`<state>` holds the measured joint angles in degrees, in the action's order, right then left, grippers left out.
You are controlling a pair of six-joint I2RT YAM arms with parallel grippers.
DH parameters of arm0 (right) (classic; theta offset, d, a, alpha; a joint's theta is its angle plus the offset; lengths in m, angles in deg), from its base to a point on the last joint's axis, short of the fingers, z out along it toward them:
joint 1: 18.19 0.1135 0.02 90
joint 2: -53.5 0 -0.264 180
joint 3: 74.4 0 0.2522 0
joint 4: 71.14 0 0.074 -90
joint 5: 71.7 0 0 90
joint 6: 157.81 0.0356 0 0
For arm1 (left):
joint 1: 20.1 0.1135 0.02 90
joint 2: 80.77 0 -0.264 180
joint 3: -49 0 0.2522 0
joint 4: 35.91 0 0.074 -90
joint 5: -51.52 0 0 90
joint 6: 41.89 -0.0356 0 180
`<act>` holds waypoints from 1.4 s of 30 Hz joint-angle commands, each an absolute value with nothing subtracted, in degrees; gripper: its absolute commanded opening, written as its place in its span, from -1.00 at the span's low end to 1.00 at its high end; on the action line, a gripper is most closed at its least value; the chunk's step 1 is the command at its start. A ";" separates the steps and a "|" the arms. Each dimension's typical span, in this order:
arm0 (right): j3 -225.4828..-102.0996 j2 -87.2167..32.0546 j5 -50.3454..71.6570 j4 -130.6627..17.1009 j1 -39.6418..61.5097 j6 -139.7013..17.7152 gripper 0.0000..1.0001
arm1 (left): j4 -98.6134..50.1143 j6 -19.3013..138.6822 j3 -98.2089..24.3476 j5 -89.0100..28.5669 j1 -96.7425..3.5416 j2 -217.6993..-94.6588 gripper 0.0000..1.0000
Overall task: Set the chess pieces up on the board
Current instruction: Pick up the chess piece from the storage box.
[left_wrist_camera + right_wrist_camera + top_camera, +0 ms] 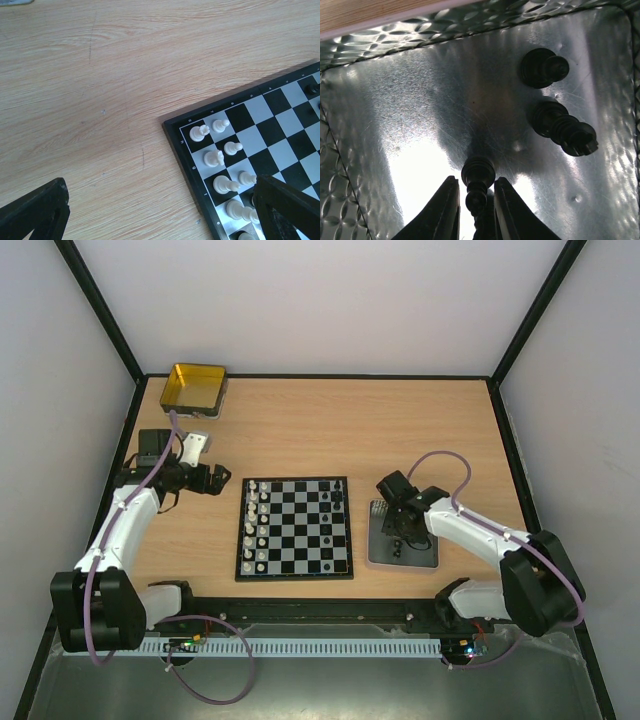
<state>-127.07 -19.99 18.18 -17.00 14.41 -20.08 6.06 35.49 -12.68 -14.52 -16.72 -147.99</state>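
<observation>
Right gripper, narrowly parted, straddles a black chess piece lying in the grey tray beside the board. Light, rigid and smooth, it likely rolls; best pinched at the neck. Left gripper is spread and empty.

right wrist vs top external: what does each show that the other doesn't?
Right wrist only: close detail. The right gripper has its fingers either side of one small black chess piece; contact unclear. Two more black pieces sit beyond it.
Top external only: the black-and-white chequered chessboard, white pieces along its left side in that view, the gold tin, the left gripper beside the board.
Both: the embossed grey metal tray, with the right gripper over it.
</observation>
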 commanded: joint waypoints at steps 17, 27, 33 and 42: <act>-126.58 -21.32 18.72 -17.69 14.06 -20.48 -0.82 | 7.03 35.02 -13.28 -13.90 -17.11 -148.73 0.99; -130.16 -20.03 20.84 -14.04 14.06 -21.72 -0.85 | 7.12 34.93 -13.40 -13.79 -17.11 -149.11 0.99; -132.79 -19.36 21.25 -11.85 14.98 -21.43 -0.85 | 7.12 34.92 -13.37 -13.79 -17.17 -149.11 0.99; -139.47 -20.82 23.07 -8.35 21.76 -18.38 -0.85 | 7.12 34.93 -13.47 -13.79 -17.29 -149.15 0.99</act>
<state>-136.21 -20.56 20.89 -12.08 19.32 -20.50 6.06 35.44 -12.68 -14.49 -16.99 -148.82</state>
